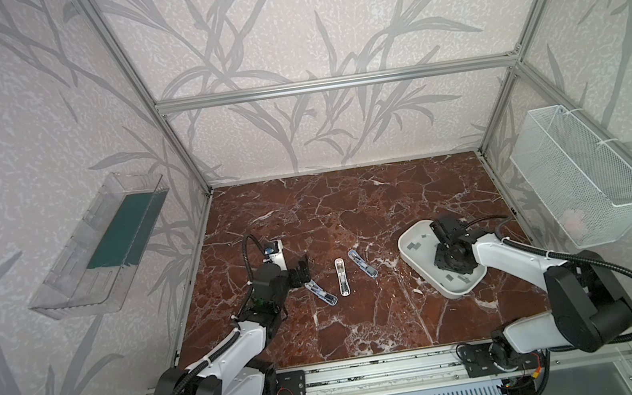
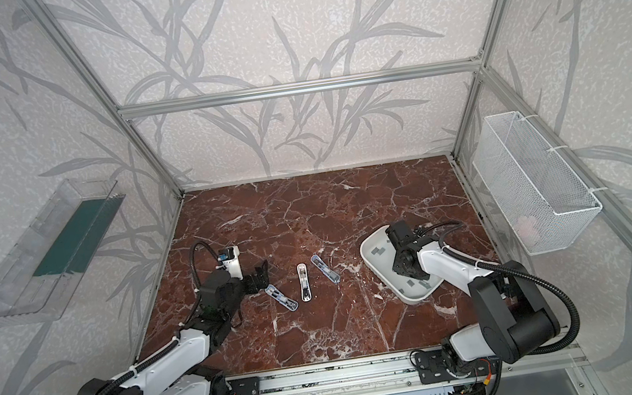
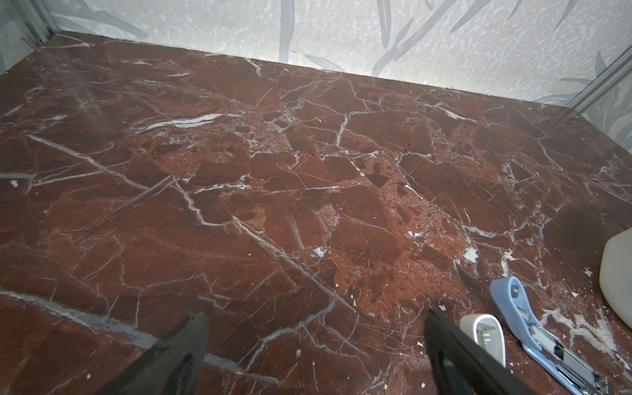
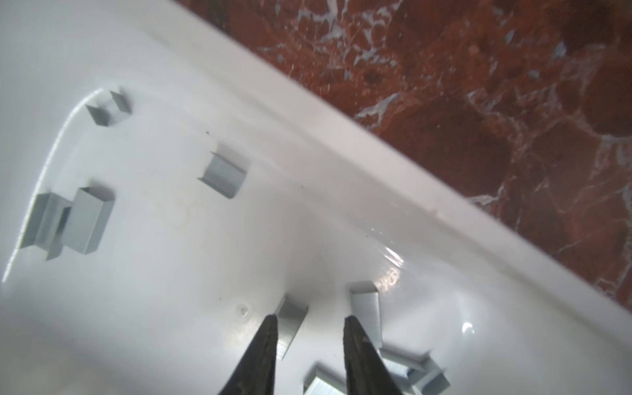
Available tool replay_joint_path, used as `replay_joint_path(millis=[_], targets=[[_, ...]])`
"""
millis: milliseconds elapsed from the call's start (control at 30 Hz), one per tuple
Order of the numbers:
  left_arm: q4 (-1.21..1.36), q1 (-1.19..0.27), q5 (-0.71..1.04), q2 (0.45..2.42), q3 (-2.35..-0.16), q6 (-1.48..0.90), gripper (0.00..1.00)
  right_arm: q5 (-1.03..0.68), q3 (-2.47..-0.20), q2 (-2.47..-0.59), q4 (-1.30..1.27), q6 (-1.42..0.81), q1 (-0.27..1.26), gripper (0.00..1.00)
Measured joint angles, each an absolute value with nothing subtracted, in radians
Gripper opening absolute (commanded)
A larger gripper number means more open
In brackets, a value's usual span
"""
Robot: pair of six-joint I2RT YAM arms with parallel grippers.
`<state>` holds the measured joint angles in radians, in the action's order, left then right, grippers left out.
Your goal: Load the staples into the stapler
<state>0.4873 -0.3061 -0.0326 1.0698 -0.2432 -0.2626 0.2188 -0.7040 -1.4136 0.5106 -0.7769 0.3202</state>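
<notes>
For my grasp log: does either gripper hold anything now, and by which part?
Nothing is held. Left gripper: open over the table. Right gripper: open above loose staples in the tray.

Three staplers lie left of the single white tray (image 1: 420, 265): one white stapler (image 1: 342, 276) between a blue stapler (image 1: 362, 263) nearer the tray and a second blue stapler (image 1: 321, 292) farther off. Inside the tray, at least seven strips of staples (image 4: 224, 174) are countable. One wire basket (image 1: 579, 170) hangs right of it
</notes>
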Motion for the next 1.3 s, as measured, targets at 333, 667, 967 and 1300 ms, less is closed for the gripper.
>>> replay_joint_path(millis=[333, 667, 967, 1300], targets=[[0.488, -0.308, -0.032, 1.069, -0.243, -0.262, 0.99, 0.183, -0.700, -1.468, 0.439, -0.795, 0.324, 0.29], [0.488, -0.310, -0.032, 1.069, -0.242, -0.262, 0.99, 0.192, -0.729, -1.500, 0.433, -0.791, 0.324, 0.25], [0.488, -0.313, -0.032, 1.069, -0.242, -0.262, 0.99, 0.201, -0.729, -1.493, 0.443, -0.774, 0.324, 0.18], [0.488, -0.314, -0.032, 1.069, -0.242, -0.261, 0.99, 0.201, -0.749, -1.499, 0.450, -0.732, 0.324, 0.21]])
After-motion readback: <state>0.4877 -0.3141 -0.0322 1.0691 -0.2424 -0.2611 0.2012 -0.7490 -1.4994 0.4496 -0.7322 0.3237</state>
